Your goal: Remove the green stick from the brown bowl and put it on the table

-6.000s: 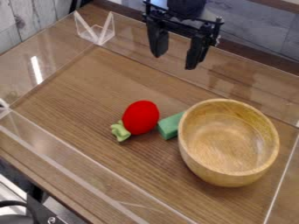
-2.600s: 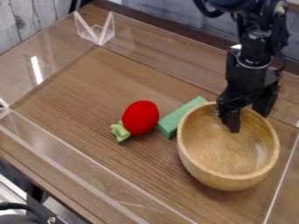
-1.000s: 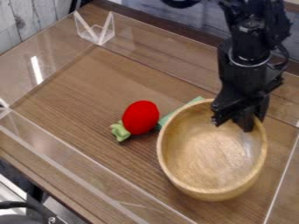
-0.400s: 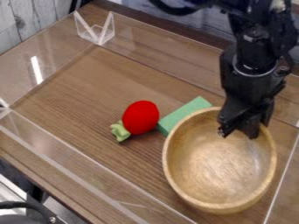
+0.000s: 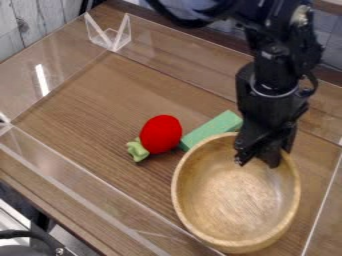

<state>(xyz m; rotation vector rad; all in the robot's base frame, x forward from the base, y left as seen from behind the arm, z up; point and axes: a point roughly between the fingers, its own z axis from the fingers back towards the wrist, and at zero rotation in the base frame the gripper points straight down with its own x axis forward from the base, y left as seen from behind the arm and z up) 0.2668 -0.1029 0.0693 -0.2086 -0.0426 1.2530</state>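
- Tool (image 5: pixel 263 155): narrow, apparently on the bowl (image 5: pixel 235 196) rim.
- Stick (image 5: pixel 210 130): left of tool, at rim; tugging the bowl could shove or pin it.

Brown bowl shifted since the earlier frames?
Yes. The brown bowl now sits nearer the front acrylic wall, down the picture, than in the first view, and slightly left; the red toy beside it has kept its place.
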